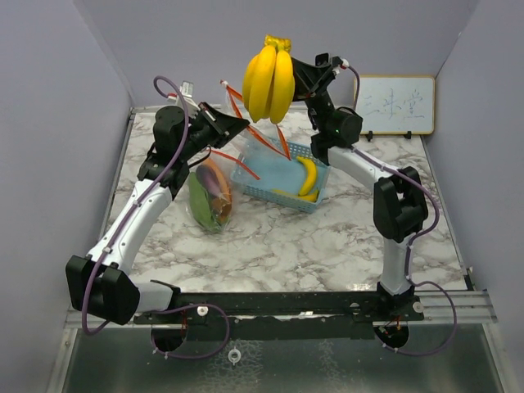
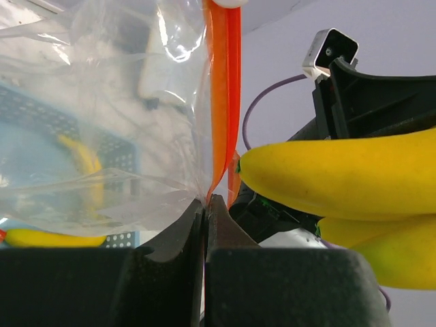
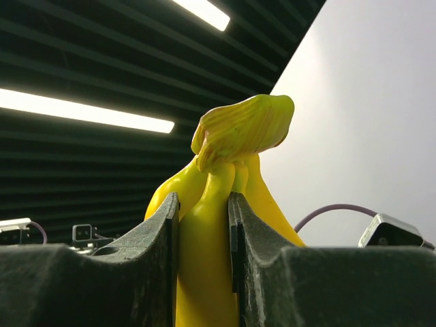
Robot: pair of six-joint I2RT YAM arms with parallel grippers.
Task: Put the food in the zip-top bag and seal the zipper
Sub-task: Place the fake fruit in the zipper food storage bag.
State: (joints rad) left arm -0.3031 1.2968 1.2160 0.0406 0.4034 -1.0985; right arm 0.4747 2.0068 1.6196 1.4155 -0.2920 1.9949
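Note:
The clear zip-top bag [image 1: 214, 190] hangs over the table with its orange zipper strips [image 1: 246, 115] spread open. Green leafy vegetable, purple eggplant and something orange lie in its bottom. My left gripper [image 1: 235, 126] is shut on the bag's top edge; in the left wrist view the jaws [image 2: 206, 201] pinch the plastic beside the orange zipper [image 2: 225, 88]. My right gripper [image 1: 298, 75] is shut on a bunch of yellow bananas [image 1: 270, 79] near its stem and holds it high above the bag's mouth. The bunch shows between the jaws in the right wrist view [image 3: 238, 129] and at the right in the left wrist view [image 2: 340, 177].
A blue mesh basket [image 1: 270, 173] stands right of the bag, with two more bananas [image 1: 308, 175] in it. A small whiteboard [image 1: 398, 105] leans at the back right. Grey walls close in the marble table [image 1: 327, 237] on three sides.

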